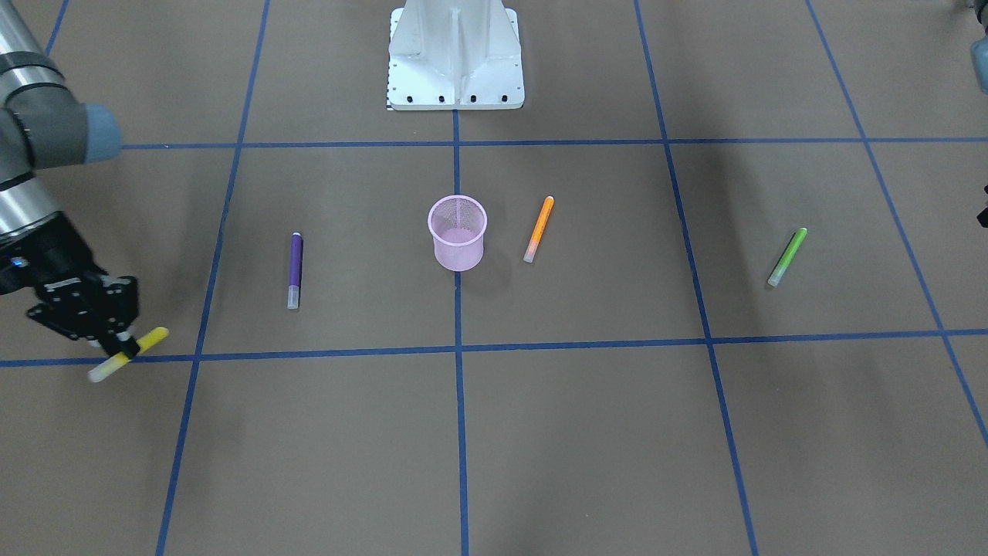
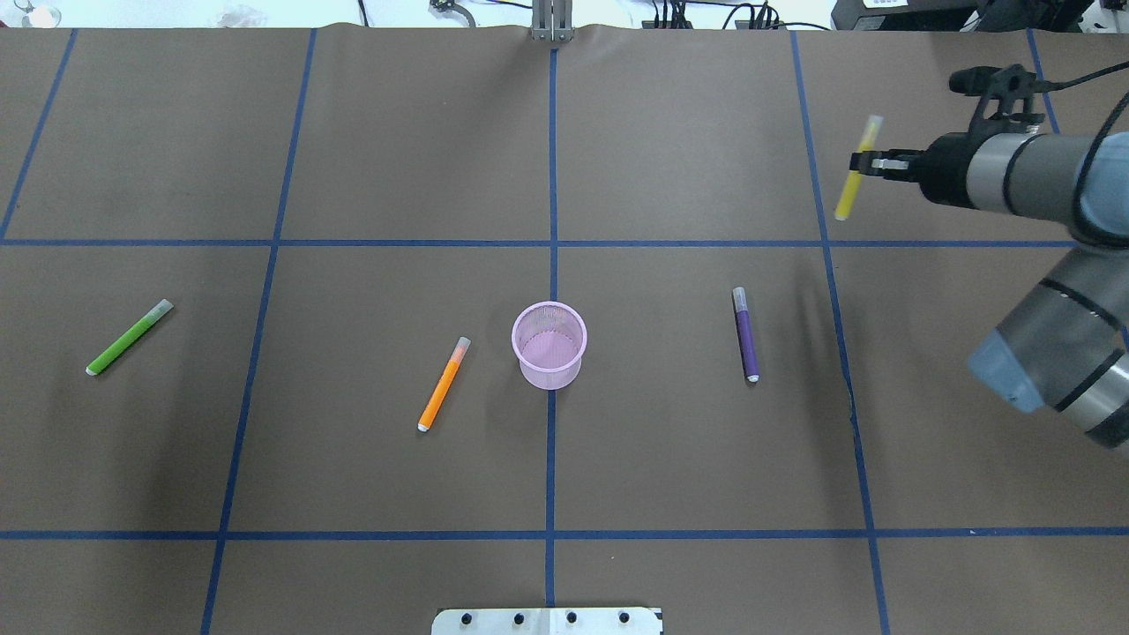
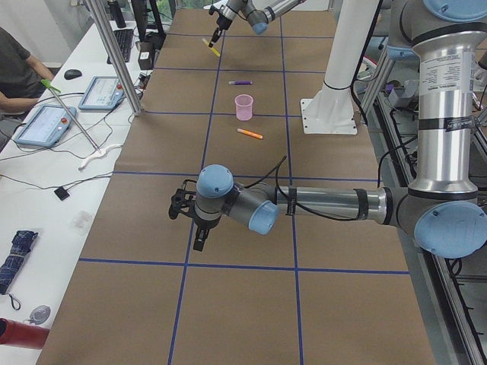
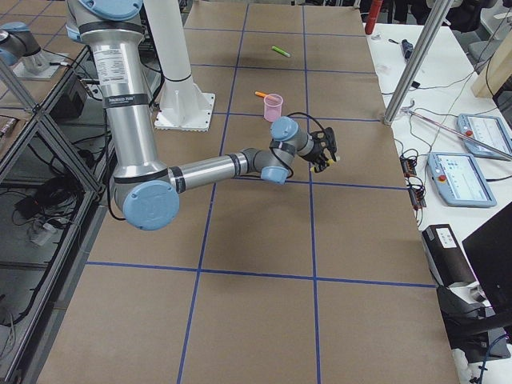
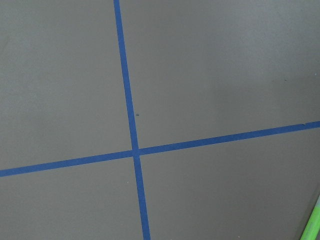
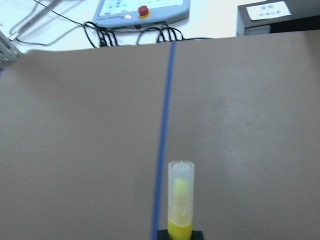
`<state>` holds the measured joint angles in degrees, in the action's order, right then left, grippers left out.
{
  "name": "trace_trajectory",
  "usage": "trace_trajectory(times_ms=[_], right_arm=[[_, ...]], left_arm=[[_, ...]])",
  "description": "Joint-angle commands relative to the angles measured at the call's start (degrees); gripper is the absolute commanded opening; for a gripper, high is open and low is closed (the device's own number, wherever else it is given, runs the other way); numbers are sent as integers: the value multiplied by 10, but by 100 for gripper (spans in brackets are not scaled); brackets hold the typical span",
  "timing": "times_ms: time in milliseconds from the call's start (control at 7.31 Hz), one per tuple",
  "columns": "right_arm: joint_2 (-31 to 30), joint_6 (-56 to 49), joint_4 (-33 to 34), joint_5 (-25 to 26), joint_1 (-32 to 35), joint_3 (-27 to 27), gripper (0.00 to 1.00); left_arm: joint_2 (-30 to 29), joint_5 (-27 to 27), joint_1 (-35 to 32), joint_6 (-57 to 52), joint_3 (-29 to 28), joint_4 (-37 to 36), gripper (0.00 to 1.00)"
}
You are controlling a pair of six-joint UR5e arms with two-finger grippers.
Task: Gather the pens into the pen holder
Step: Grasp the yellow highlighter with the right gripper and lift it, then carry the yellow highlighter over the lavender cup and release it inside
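Observation:
The pink mesh pen holder stands upright at the table's middle. An orange pen lies just beside it, and a purple pen lies on its other side. A green pen lies far out on the left arm's side. My right gripper is shut on the yellow pen and holds it above the table, far from the cup. My left gripper hangs over bare table near the green pen; I cannot tell whether it is open or shut.
The robot's white base stands at the table's edge behind the cup. Blue tape lines grid the brown table. A side desk with teach pendants, cables and a seated person runs along the far edge, behind metal posts.

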<state>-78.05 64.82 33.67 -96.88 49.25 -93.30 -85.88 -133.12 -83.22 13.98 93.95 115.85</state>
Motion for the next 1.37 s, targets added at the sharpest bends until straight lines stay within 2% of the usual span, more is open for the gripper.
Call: trace_trajectory(times_ms=[0, 137, 411, 821, 1232], right_arm=[[60, 75, 97, 175, -119, -88, 0], [77, 133, 159, 229, -168, -134, 0], [134, 155, 224, 347, -261, -136, 0], [170, 154, 243, 422, -331, -123, 0], [171, 155, 243, 433, -348, -105, 0]], left_arm=[[-7, 0, 2, 0, -13, 0, 99], [-7, 0, 2, 0, -13, 0, 99], [-9, 0, 2, 0, -13, 0, 99], [-12, 0, 2, 0, -13, 0, 99], [-12, 0, 2, 0, -12, 1, 99]])
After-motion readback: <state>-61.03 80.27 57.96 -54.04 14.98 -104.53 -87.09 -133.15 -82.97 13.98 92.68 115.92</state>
